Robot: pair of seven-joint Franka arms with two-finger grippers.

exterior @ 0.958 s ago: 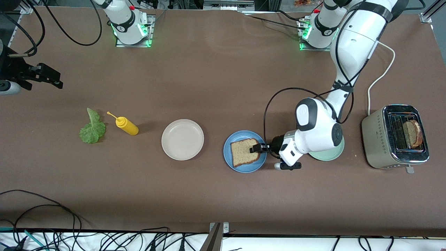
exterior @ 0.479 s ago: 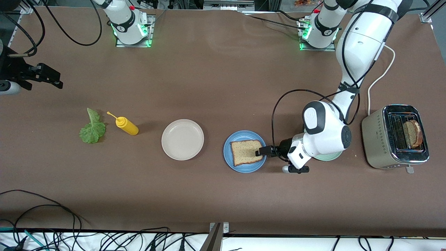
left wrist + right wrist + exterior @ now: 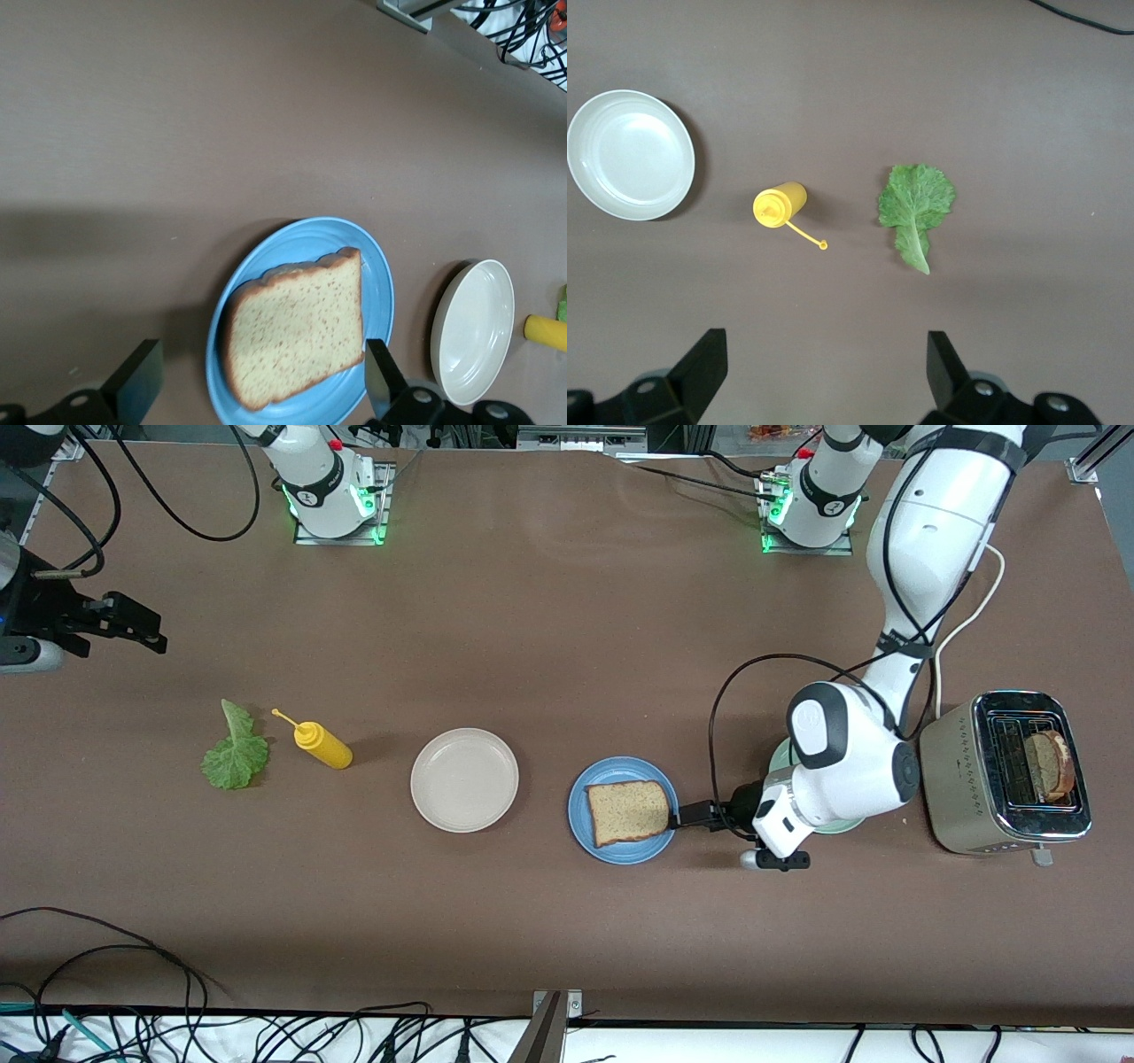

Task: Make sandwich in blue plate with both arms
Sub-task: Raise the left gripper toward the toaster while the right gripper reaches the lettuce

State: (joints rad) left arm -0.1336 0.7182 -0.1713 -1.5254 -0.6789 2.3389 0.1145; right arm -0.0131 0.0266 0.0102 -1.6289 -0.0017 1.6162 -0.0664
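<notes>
The blue plate [image 3: 585, 828] holds one brown bread slice [image 3: 627, 812], lying flat. My left gripper [image 3: 684, 817] is open and empty, low beside the plate's rim on the side toward the left arm's end. In the left wrist view the bread [image 3: 297, 323] and plate [image 3: 376, 274] lie between and ahead of the open left gripper [image 3: 257, 390]. A second bread slice [image 3: 1050, 764] stands in the toaster [image 3: 966, 779]. The lettuce leaf [image 3: 235, 755] lies on the table toward the right arm's end. My right gripper [image 3: 151, 633] is open and empty, up over that end; its wrist view [image 3: 822, 367] looks down on the lettuce [image 3: 915, 208].
A yellow squeeze bottle [image 3: 323, 746] lies beside the lettuce and shows in the right wrist view [image 3: 780, 204]. A beige-white plate [image 3: 464, 779] sits between the bottle and the blue plate. A pale mint-green plate [image 3: 837, 828] is mostly hidden under the left arm.
My left gripper has drawn back off the bread to the plate's rim, toward the left arm's end. The bread now lies flat on the blue plate. The right gripper shifted slightly.
</notes>
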